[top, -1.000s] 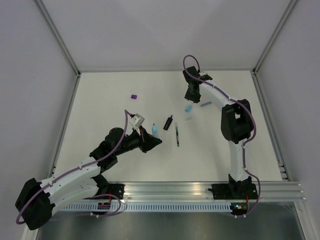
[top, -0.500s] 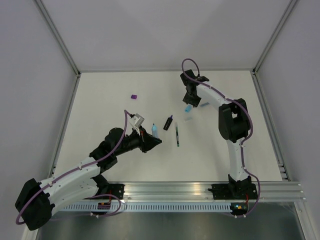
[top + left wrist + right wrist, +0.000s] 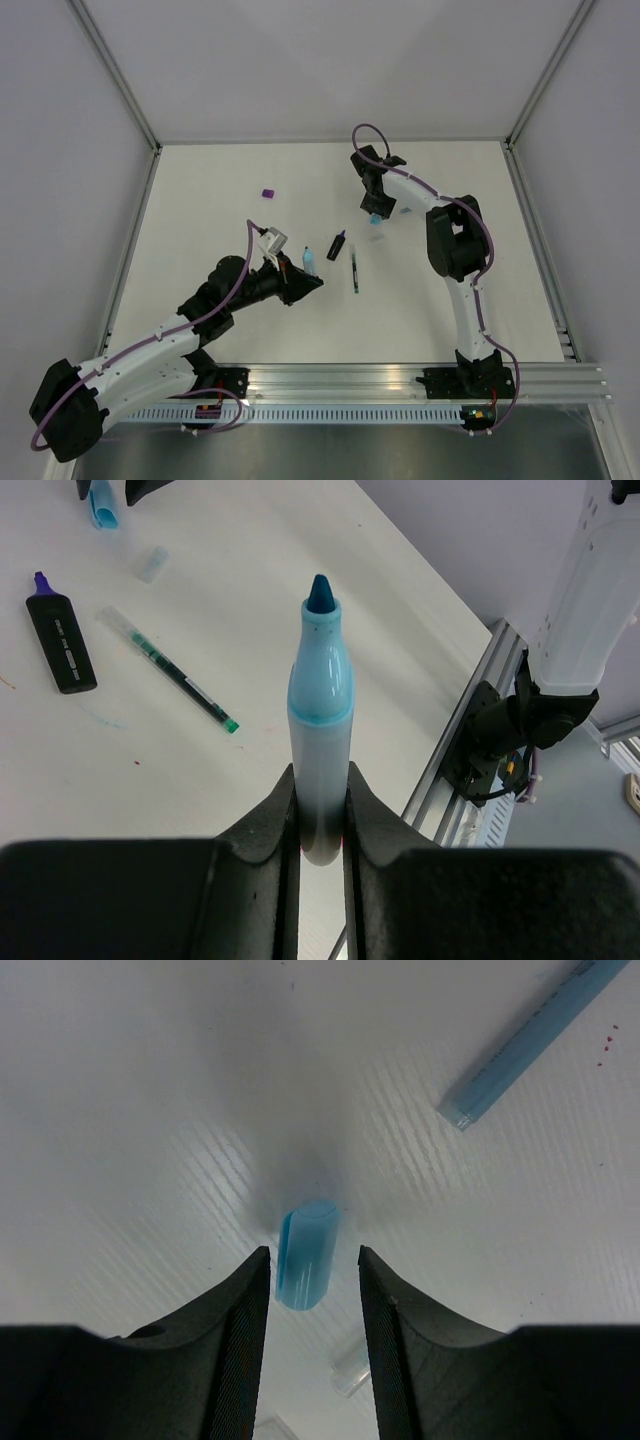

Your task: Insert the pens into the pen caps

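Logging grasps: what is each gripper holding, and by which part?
Left gripper clamps the light-blue highlighter by its rear end, tip outward. Right gripper holds nothing; open, it straddles the light-blue cap.

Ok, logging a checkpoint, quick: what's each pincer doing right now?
Left pincer: closed on the chunky light-blue plastic highlighter.
Right pincer: open, straddling the stubby light-blue plastic cap, not gripping it.

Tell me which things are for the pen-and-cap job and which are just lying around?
For the job: light-blue highlighter in the left gripper, light-blue cap straddled by the right gripper, black marker, thin dark pen, thin blue pen, purple cap, clear cap.

Just there: metal rail, purple cables.
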